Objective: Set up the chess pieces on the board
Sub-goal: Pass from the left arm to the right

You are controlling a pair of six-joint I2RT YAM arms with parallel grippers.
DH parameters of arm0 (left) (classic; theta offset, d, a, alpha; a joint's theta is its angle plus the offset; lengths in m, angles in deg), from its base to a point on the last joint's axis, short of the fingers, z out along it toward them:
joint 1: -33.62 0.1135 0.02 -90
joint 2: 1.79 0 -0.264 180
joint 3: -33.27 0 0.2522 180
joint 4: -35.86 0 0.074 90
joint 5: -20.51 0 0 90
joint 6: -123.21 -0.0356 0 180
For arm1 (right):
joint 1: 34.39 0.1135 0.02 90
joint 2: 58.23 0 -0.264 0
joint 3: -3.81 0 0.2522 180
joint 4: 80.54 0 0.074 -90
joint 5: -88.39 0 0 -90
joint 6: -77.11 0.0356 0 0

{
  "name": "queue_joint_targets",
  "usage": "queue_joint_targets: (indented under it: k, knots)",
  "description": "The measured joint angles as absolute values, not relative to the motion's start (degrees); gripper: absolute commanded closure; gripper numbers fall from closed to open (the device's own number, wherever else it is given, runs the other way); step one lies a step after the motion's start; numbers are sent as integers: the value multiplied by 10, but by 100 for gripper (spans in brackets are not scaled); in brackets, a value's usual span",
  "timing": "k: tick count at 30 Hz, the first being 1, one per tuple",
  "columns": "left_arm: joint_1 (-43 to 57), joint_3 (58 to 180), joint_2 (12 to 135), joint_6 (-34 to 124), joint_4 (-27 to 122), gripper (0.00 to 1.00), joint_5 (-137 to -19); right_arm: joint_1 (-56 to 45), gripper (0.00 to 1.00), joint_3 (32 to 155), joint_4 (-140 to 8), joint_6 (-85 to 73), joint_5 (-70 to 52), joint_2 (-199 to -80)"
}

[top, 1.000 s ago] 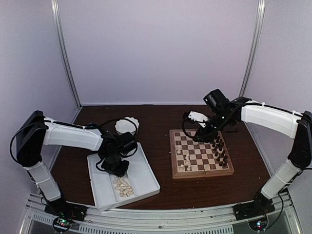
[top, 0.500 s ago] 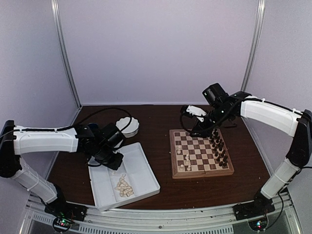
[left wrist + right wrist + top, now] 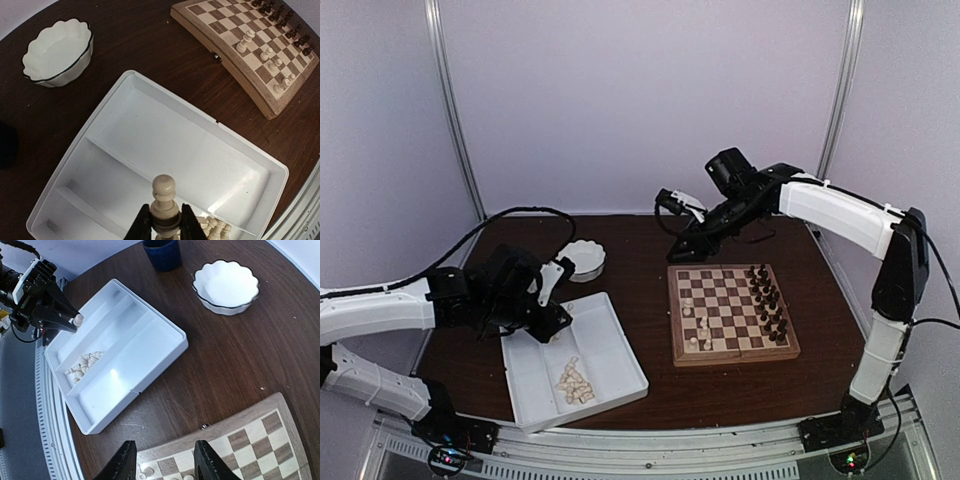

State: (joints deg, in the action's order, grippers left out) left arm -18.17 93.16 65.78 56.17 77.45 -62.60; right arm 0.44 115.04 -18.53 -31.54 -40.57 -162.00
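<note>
Left claw point(image 3: 165, 223) grips 1 cream pawn point(image 3: 164, 192).

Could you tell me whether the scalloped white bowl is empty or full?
Empty: the bowl shows a bare white inside in both wrist views.

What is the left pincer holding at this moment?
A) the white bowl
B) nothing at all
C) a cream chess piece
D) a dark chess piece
C: in the left wrist view, the left pincer is shut on a cream chess piece, held upright above the white tray.
</note>
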Motion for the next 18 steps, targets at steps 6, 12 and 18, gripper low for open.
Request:
queue_joint_targets:
  k: [6,12,18]
  knots:
    - [-182,901,598,528,726,85,-646,46,53,1206,-193,-260,-476,-1674]
    - [-181,887,585,510,695,85,-675,81,50,1261,-221,-196,-548,-1732]
    - [-181,878,574,500,674,85,-702,108,48,1264,-252,-131,-602,-1768]
